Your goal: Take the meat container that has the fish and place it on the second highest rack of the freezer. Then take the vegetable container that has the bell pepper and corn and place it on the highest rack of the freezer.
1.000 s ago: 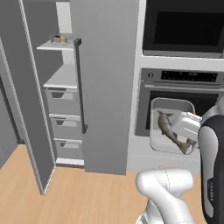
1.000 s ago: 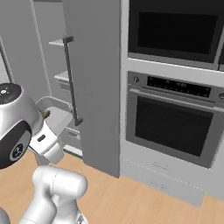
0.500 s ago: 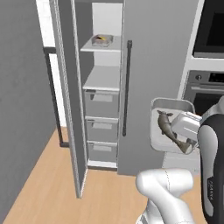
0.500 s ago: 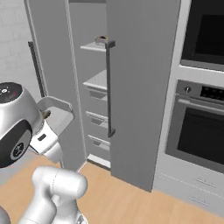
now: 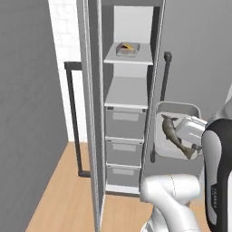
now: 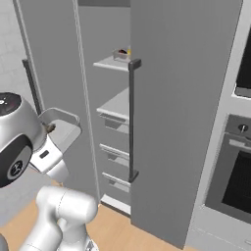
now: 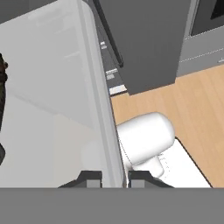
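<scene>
My gripper [image 7: 113,178] is shut on the rim of a pale grey tray [image 5: 177,118], held tilted in front of the open freezer [image 5: 129,27]. The small grey-brown fish [image 5: 173,134] lies in the tray; its dark edge shows as the fish [image 7: 2,83] at the left of the hand view. From the right base view the tray [image 6: 62,128] hangs left of the cabinet, with the gripper [image 6: 55,143] at its left side. The highest rack [image 5: 128,59] carries a small container [image 5: 127,49] with something yellow in it. The second rack [image 5: 127,93] below is bare.
Grey drawers [image 5: 125,123] fill the freezer's lower half. Its open door [image 5: 89,113] stands at the left with a dark bar handle [image 5: 72,118]. A closed grey door with a bar handle [image 6: 131,120] is on the right, then the oven [image 6: 240,166]. Wood floor lies below.
The whole picture has shifted: the base has moved left, from facing the oven to facing the open freezer. The tray with the fish stays in the gripper.
</scene>
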